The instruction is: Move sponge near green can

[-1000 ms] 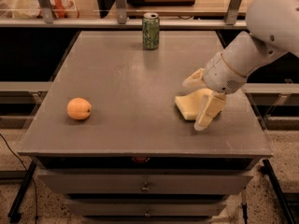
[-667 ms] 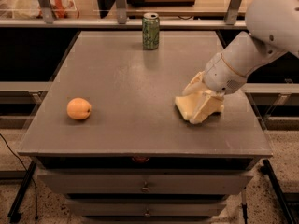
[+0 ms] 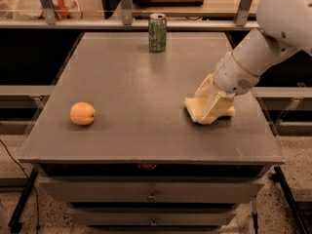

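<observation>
The pale yellow sponge (image 3: pixel 193 110) lies on the right side of the grey table (image 3: pixel 126 82). My gripper (image 3: pixel 210 104) comes down from the white arm at the upper right. Its pale yellow fingers (image 3: pixel 207 94) are closed on the sponge from above and hide its middle. The sponge rests on the table top. The green can (image 3: pixel 157 32) stands upright at the far edge of the table, near the middle, well apart from the sponge.
A round orange fruit (image 3: pixel 82 113) sits on the left front of the table. A shelf rail with posts runs behind the far edge. Drawers are below the table's front edge.
The gripper's fingers, spread around the sponge a second ago, have come together on it. The sponge, can and orange have stayed in place.
</observation>
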Available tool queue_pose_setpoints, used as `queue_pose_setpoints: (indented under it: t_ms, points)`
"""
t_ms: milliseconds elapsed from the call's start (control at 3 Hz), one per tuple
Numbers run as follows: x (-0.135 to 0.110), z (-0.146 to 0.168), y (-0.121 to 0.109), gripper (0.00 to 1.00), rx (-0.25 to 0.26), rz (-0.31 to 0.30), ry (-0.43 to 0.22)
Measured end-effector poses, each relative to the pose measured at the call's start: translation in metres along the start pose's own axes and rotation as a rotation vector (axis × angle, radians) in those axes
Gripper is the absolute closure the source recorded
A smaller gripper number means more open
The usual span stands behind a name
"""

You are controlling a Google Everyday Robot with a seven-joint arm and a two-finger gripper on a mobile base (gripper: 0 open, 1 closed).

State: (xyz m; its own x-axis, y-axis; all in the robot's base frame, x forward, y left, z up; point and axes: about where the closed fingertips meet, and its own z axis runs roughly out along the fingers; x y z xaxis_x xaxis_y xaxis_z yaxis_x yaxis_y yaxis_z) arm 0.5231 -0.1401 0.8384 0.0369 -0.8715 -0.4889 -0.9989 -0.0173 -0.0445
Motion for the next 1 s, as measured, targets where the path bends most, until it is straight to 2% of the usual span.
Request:
queue_pose_setpoints:
  t_ms: [333, 667, 1000]
  points:
    - [-0.001, -0.014, -0.012, 1.0, 0.034, 0.009, 0.012]
    - [-0.005, -0.044, -0.037, 1.0, 0.126, 0.004, 0.033]
    - [-0.006, -0.044, -0.037, 1.0, 0.126, 0.004, 0.033]
